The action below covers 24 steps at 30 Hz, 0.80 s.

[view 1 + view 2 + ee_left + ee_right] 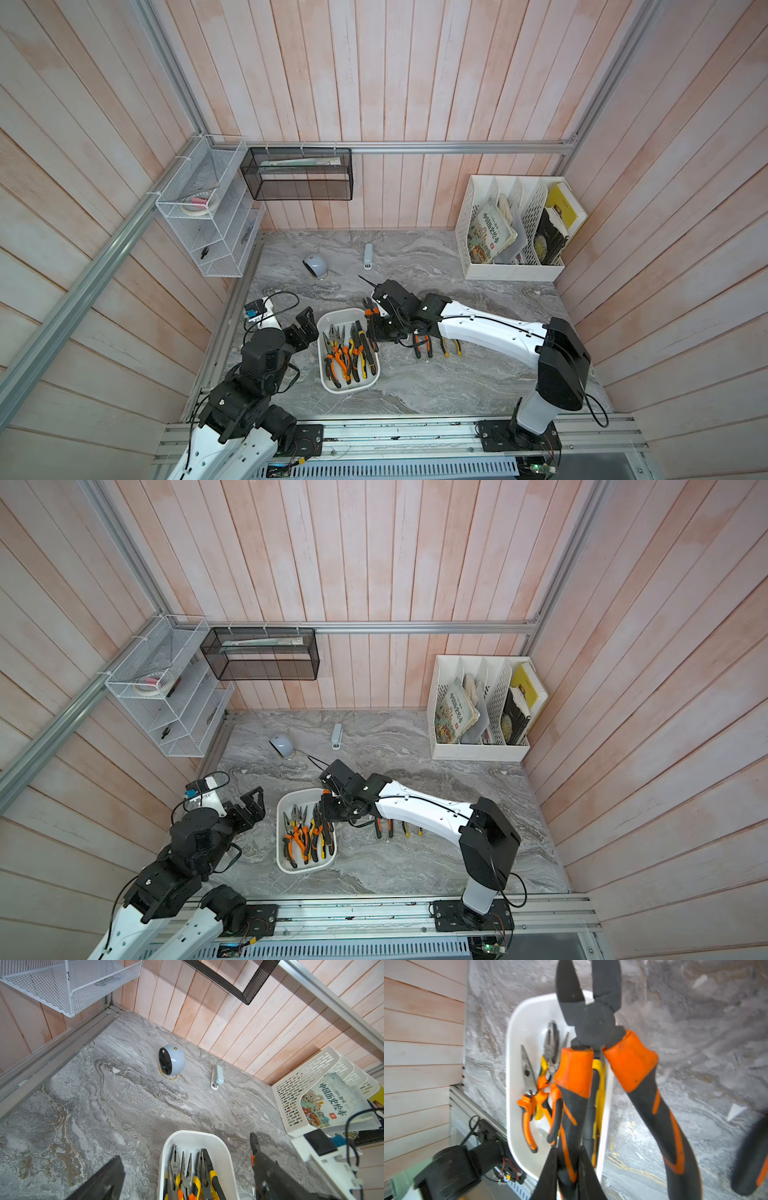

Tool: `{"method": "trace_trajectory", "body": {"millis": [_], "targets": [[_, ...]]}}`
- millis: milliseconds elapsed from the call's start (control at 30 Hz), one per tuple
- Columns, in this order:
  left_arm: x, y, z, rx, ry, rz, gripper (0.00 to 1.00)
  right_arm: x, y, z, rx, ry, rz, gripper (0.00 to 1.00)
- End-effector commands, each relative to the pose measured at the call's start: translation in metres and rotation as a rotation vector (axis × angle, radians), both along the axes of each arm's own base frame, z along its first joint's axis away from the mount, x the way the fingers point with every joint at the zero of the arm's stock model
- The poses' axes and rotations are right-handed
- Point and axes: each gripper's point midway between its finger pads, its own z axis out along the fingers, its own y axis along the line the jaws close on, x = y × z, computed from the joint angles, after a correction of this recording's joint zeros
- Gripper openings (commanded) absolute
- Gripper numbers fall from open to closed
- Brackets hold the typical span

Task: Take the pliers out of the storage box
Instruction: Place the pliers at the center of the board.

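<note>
Transfer step: right gripper (568, 1165) clamps one handle of orange pliers (591, 1022) over storage box (510, 1064) rim, left gripper (306, 326) jaws apart; next likely calls for set-down on table (415, 386).

pliers on table (429, 348): heads hidden under right arm (490, 328) | held pliers (593, 1022): handle ends cut off

The box (297, 799) holds several pliers (305, 833); 2 more lie on the tabletop (415, 866) just right of it. The right gripper (326, 812) hangs at its far right corner, and the left gripper (254, 796) is spread wide near its left wall.
</note>
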Motion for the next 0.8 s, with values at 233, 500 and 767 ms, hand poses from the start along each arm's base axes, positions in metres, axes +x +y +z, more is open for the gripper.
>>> {"method": "trace_trajectory", "body": {"millis": [233, 500, 767], "targets": [[0.003, -0.005, -0.001, 0.013, -0.001, -0.025, 1.0, 0.027, -0.019, -0.024, 0.034, 0.013, -0.127, 0.0], [0.003, -0.006, -0.002, 0.015, 0.002, -0.029, 1.0, 0.028, -0.024, -0.059, 0.012, 0.103, -0.141, 0.0], [0.003, -0.006, -0.001, 0.014, 0.001, -0.03, 1.0, 0.036, -0.018, -0.076, -0.016, 0.133, -0.167, 0.03]]}}
